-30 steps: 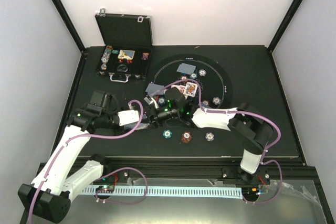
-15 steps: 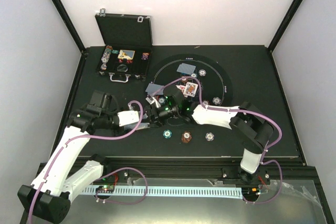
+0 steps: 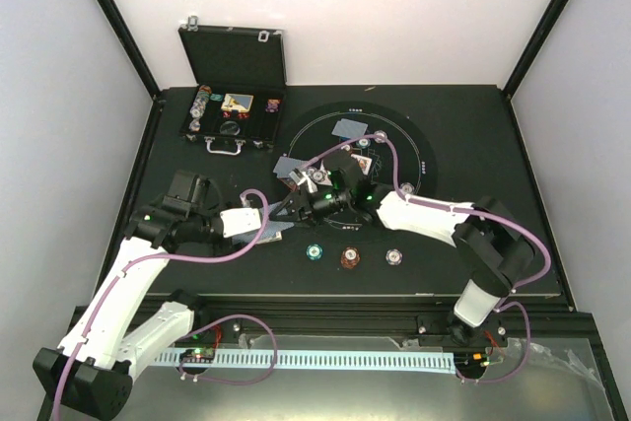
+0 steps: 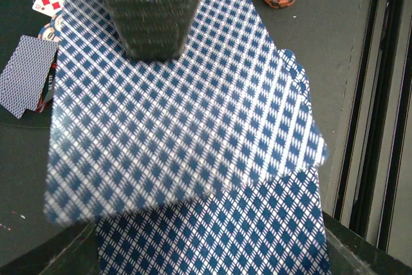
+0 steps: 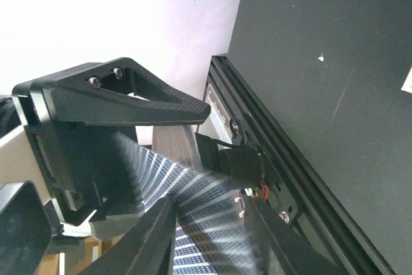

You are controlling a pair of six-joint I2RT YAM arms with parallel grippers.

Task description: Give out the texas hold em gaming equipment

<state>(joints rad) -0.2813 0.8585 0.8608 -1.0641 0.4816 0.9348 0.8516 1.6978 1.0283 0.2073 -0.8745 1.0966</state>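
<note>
L end effector (image 3: 280, 224) clamps deck (image 4: 212, 236) at 8 o'clock of mat (image 3: 404, 150) as feeder; R end effector (image 5: 206, 223) pinches top card (image 4: 180, 114), prob. to deal.

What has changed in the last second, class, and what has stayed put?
The right arm's wrist swung right and away, elbow out; the right gripper has its jaws on the top card of the deck held by the left gripper. Left arm, near chips, case: unchanged.

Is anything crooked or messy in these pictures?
Yes. The top card sits twisted on the stack in the left pincer, so its corners stick out past the cards underneath. Nothing looks spilled or broken.
</note>
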